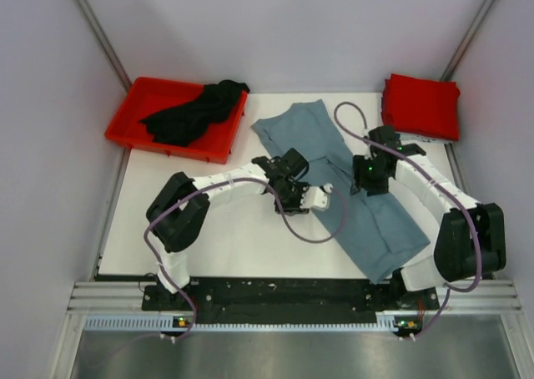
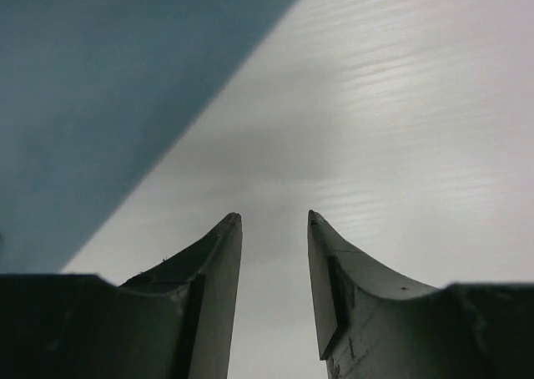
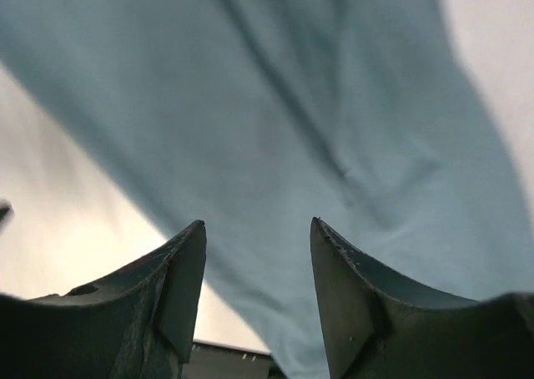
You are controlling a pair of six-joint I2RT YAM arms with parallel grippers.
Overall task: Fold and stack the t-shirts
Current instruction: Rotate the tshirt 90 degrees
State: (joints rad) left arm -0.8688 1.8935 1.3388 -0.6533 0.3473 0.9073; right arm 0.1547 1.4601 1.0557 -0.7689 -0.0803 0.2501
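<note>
- The grey-blue t-shirt [image 1: 380, 224] is lying slantwise across the right half of the table [image 1: 225, 237]
- The left gripper [image 2: 274, 220] is hovering over bare table just beside the shirt's edge; its fingers are standing parted, pinching nothing
- The right gripper [image 3: 257, 224] is hanging over the shirt; fingers spread, gripping nothing
- The black t-shirt [image 1: 190, 116] is lying crumpled in the red bin [image 1: 146, 99]; the red t-shirt [image 1: 421, 103] is sitting folded at the far right corner

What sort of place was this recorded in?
Probably a lab robot cell, not a home: plain white walls around a white table, an aluminium rail along its near edge.
</note>
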